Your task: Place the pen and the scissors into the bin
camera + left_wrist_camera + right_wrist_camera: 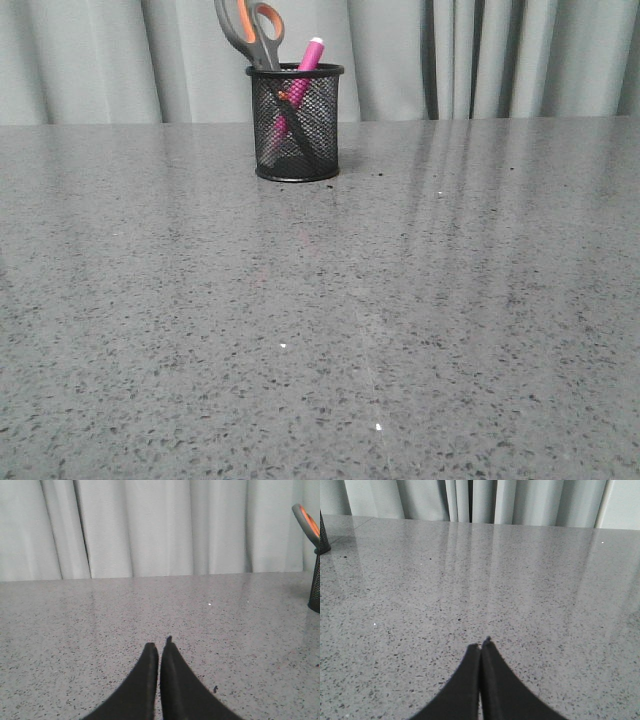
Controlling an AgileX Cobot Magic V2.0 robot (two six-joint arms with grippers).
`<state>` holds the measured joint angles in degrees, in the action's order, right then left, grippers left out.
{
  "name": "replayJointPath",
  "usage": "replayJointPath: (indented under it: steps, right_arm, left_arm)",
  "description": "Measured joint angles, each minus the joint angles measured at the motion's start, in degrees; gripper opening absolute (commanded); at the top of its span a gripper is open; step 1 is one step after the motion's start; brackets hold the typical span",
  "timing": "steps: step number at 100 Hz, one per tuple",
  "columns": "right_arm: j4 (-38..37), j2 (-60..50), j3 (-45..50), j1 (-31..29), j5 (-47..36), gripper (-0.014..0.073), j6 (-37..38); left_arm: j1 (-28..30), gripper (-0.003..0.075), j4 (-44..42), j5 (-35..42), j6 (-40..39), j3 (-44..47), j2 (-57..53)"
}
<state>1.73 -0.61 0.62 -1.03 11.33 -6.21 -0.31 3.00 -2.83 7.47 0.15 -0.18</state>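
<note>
Grey speckled table (pixel 420 330), curtain behind. Bin (pixel 296 125) stands at the back w/ scissors (pixel 252 32) blades-down and pen (pixel 300 80) leaning inside, too tall to lie flat. Left gripper (pixel 159 652) & right gripper (pixel 481 650) pinched closed, empty, well apart from the bin; task looks done.

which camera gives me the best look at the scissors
The front view: the scissors stand blades-down in the bin beside the pen, handles above the rim. The left wrist view catches only one handle loop at its edge. The right wrist view shows none of them.
</note>
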Motion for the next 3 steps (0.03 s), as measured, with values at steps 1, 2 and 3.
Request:
replayJointPath:
  steps: [1, 2, 3]
  right_arm:
    - [0.0, 0.0, 0.0, 0.0, 0.0, -0.0058, 0.0]
    - [0.0, 0.0, 0.0, 0.0, 0.0, -0.0058, 0.0]
    - [0.0, 0.0, 0.0, 0.0, 0.0, -0.0058, 0.0]
  left_arm:
    - [0.0, -0.0019, 0.0, 0.0, 0.0, 0.0, 0.0]
    - [0.0, -0.0019, 0.0, 0.0, 0.0, 0.0, 0.0]
    - [0.0, -0.0019, 0.0, 0.0, 0.0, 0.0, 0.0]
